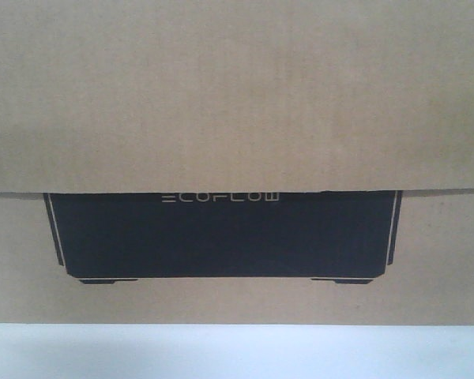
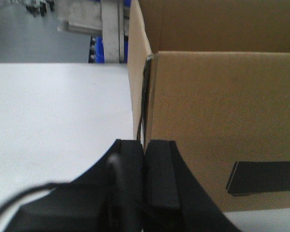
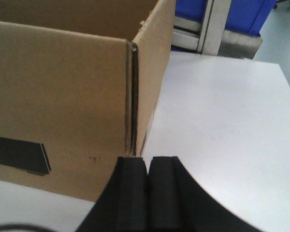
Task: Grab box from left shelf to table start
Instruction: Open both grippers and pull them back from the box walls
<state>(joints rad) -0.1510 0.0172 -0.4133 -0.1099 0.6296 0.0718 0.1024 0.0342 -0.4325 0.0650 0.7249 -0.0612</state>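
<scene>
While the box rests on the desk, both claws are pressed closed. The left claw, holding nothing, is near its left corner edge. The right claw, also empty, is near its right corner.

Left gripper: black padded fingers pressed together with no visible gap, pointing toward the far edge of the worktop; a dark cable loops beside the wrist. Right gripper: black pads likewise closed flush against each other, nothing clamped between them, aimed toward the far edge.

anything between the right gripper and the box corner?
Nothing: the right gripper, fingers together, sits just below the box corner edge, over bare table, per the right wrist view.
</scene>
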